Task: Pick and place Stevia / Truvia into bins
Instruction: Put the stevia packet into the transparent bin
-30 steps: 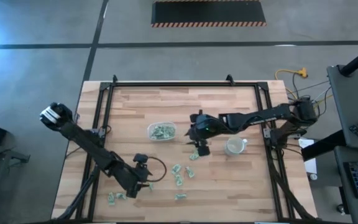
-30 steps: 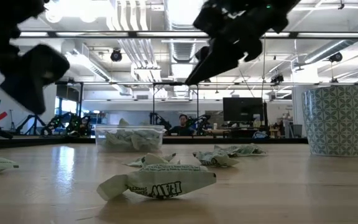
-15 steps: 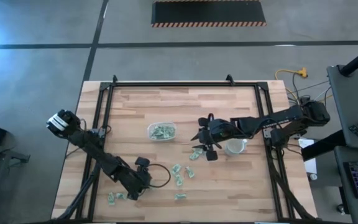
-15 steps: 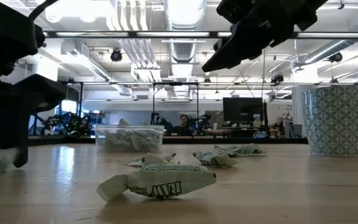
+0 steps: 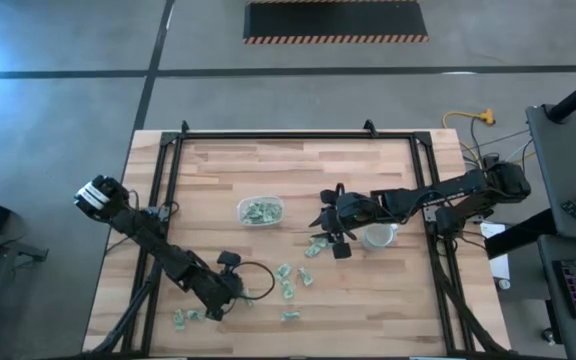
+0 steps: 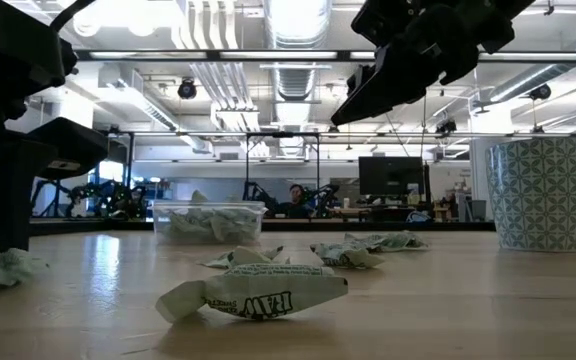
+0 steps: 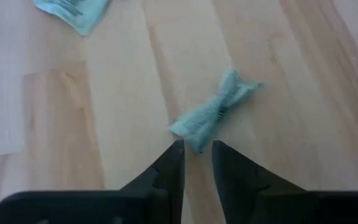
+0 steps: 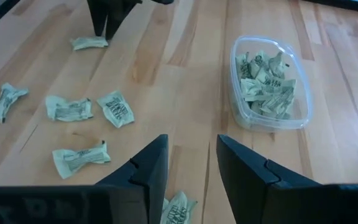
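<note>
The left gripper [image 7: 197,163], fingers narrowly parted and holding nothing, sits at one end of a twisted Stevia packet [image 7: 215,110] on the table's near-left. It should straddle that end squarely, then close. The right gripper [image 8: 190,168] hovers released near the tub [image 8: 271,84].

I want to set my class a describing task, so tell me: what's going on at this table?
Two robot arms are sorting green sweetener packets into a clear tub that already holds many. The left hand is low at the table's near left, closing on a crumpled packet that pokes between its fingertips. The right hand hovers open mid-table beside a patterned cup, holding nothing. Several loose packets remain on the wood.
</note>
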Robot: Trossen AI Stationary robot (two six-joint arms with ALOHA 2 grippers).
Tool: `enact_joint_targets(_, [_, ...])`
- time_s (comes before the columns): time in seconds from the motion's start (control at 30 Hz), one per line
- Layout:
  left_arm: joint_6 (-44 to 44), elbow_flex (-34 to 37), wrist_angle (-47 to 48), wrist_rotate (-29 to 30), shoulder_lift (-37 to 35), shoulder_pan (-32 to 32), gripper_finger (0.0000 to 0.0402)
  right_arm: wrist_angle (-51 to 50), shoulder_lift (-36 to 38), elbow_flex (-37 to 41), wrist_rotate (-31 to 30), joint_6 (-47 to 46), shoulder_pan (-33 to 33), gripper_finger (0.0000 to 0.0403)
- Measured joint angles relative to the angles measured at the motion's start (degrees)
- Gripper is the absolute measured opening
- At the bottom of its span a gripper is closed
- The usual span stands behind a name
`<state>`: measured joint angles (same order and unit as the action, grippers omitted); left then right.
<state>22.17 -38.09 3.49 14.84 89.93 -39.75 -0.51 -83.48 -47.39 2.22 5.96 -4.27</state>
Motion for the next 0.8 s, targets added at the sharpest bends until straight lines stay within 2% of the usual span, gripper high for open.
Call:
enact_joint_targets(0.27, [-0.3,0.0,0.0,2.5,0.0,0.0,0.0071,0.0,0.0,0.3,0.0,-1.0,-0.1,0.0127])
enact_joint_targets(0.6, [-0.6,0.0,-0.2,3.5,0.0,0.0,0.015,0.0,0.0,0.9,0.0,-1.3,-0.1,0.0127])
enact_joint_targets(0.8, [-3.4,0.3,-2.6,3.4,-0.1,0.0,0.0163,0.0,0.0,0.9,-0.5,-1.5,-0.1,0.0127])
